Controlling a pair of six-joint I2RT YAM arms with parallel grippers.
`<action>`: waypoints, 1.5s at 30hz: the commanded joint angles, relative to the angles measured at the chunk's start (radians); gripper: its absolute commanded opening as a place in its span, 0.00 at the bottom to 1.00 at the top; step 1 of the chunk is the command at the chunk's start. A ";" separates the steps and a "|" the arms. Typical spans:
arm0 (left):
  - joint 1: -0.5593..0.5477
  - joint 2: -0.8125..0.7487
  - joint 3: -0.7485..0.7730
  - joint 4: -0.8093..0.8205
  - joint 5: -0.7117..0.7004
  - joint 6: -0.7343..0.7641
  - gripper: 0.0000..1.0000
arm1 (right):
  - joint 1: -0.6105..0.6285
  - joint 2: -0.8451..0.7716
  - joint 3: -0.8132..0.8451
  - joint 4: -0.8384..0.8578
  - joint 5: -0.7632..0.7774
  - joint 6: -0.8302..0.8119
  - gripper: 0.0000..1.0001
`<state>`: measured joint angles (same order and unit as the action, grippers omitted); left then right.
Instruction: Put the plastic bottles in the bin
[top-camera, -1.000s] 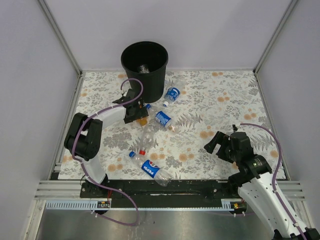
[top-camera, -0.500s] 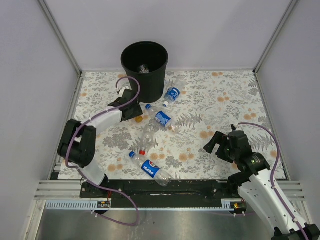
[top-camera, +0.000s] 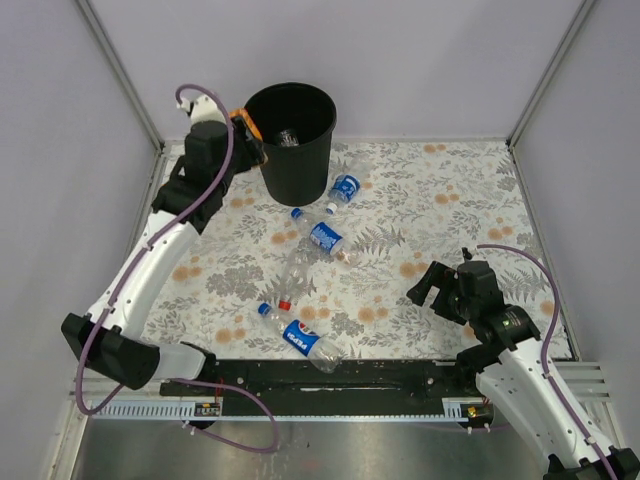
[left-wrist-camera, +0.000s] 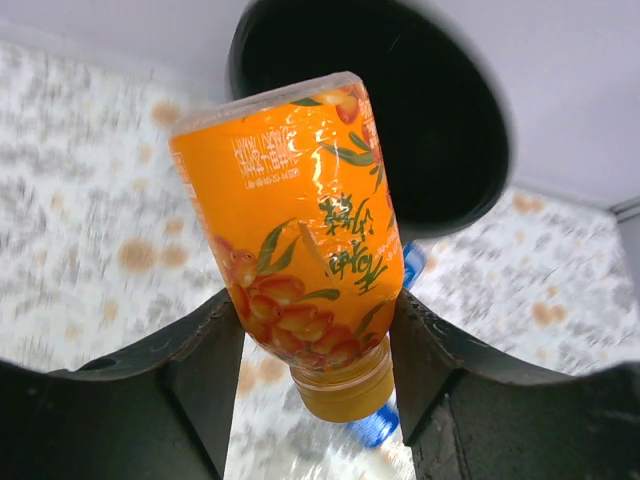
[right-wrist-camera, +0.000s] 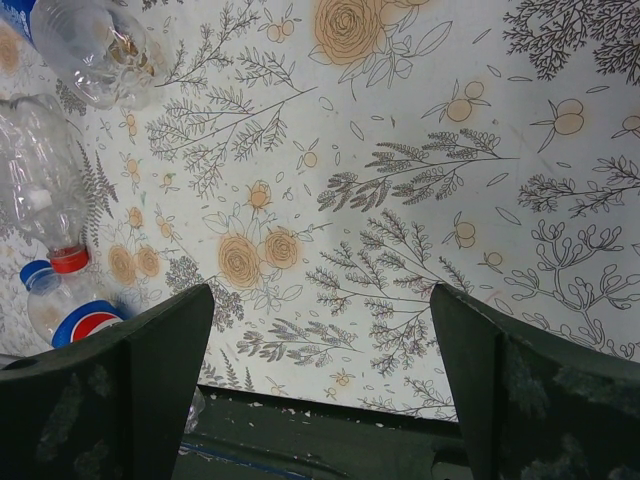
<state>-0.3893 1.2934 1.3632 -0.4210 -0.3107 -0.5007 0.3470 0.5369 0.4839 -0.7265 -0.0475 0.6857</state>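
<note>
My left gripper (top-camera: 243, 128) is shut on the orange bottle (left-wrist-camera: 300, 230), gripping it near its neck with the cap toward the wrist. It holds the bottle high beside the left rim of the black bin (top-camera: 290, 150). The bin's open mouth (left-wrist-camera: 480, 150) lies just beyond the bottle. One clear bottle (top-camera: 288, 137) lies inside the bin. Two blue-labelled bottles (top-camera: 345, 188) (top-camera: 322, 238), a clear red-capped bottle (top-camera: 290, 272) and a Pepsi bottle (top-camera: 300, 338) lie on the table. My right gripper (top-camera: 428, 290) is open and empty above the cloth (right-wrist-camera: 320, 295).
The floral cloth (top-camera: 450, 200) covers the table. White walls with metal frame posts enclose the back and sides. A black rail (top-camera: 330, 375) runs along the near edge. In the right wrist view the red-capped bottle (right-wrist-camera: 40, 210) and the Pepsi bottle (right-wrist-camera: 70, 315) lie at the left.
My left arm has lifted the orange bottle off the table beside the bin and carried it up and back to the bin's left rim. The right arm has not moved.
</note>
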 joint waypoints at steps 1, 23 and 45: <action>0.000 0.148 0.277 0.027 0.018 0.106 0.45 | 0.006 -0.005 0.005 0.030 -0.005 0.000 0.99; -0.006 0.270 0.431 -0.127 0.058 0.036 0.99 | 0.006 -0.015 0.007 0.012 0.017 0.018 0.99; -0.235 -0.267 -0.516 -0.210 0.134 -0.202 0.99 | 0.006 0.025 -0.004 0.073 -0.051 -0.003 0.99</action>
<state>-0.6109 1.0321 0.8814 -0.7551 -0.2352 -0.7780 0.3470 0.5884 0.4839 -0.6804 -0.0734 0.6788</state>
